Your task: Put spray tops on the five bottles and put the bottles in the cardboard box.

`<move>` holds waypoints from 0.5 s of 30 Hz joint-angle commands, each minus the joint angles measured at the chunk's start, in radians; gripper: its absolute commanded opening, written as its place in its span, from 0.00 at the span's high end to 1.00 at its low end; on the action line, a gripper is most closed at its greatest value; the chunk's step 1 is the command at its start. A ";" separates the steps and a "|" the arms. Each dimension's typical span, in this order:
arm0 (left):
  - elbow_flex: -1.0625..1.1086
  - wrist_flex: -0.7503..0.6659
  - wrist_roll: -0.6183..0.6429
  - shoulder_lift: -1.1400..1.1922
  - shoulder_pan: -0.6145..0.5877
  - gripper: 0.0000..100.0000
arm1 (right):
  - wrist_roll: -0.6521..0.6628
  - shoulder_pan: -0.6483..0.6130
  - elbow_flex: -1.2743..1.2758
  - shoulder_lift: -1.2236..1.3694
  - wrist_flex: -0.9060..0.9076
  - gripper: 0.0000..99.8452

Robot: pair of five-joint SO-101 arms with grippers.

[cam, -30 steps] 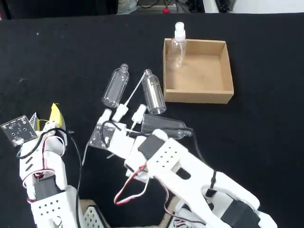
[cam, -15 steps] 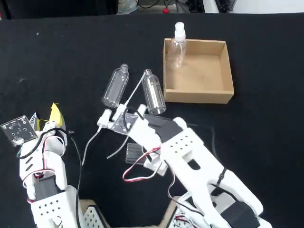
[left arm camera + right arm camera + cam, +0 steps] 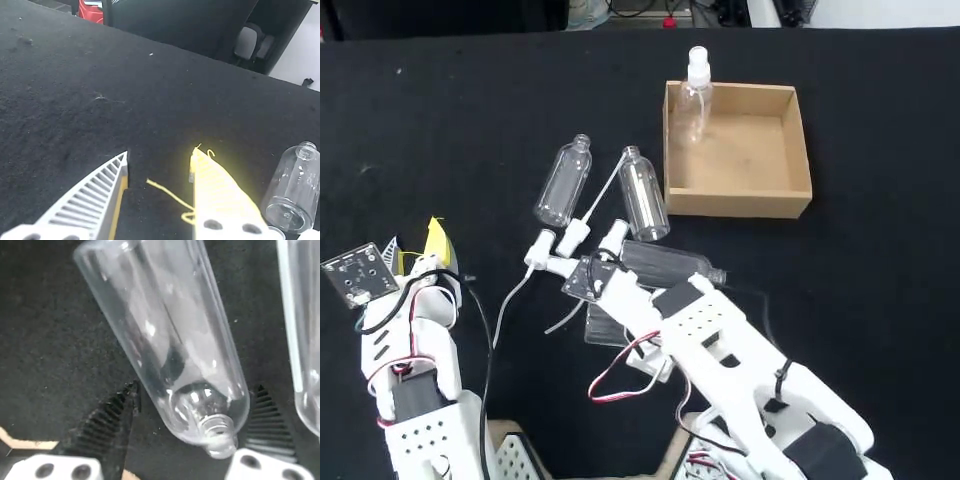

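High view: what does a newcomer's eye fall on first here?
The big white right arm stretches over the near middle of the black table, and its open right gripper straddles a clear bottle without a top, lying on its side. Farther back on the right, the cardboard box holds one upright bottle with a spray top in its far left corner.

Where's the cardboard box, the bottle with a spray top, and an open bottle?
cardboard box [image 3: 737, 203]: high view, front wall.
capped bottle [image 3: 696, 108]: high view, clear body.
open bottle [image 3: 170, 340]: right wrist view, clear body.
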 commanded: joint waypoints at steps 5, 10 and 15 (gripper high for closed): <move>0.019 -0.025 0.000 -0.014 -0.002 0.80 | 0.005 0.017 -0.028 -0.024 0.021 0.89; 0.019 -0.025 0.000 -0.014 -0.002 0.80 | 0.005 0.018 -0.202 -0.024 0.278 0.89; 0.019 -0.025 0.000 -0.014 -0.002 0.80 | 0.008 0.103 -0.493 -0.047 0.566 0.89</move>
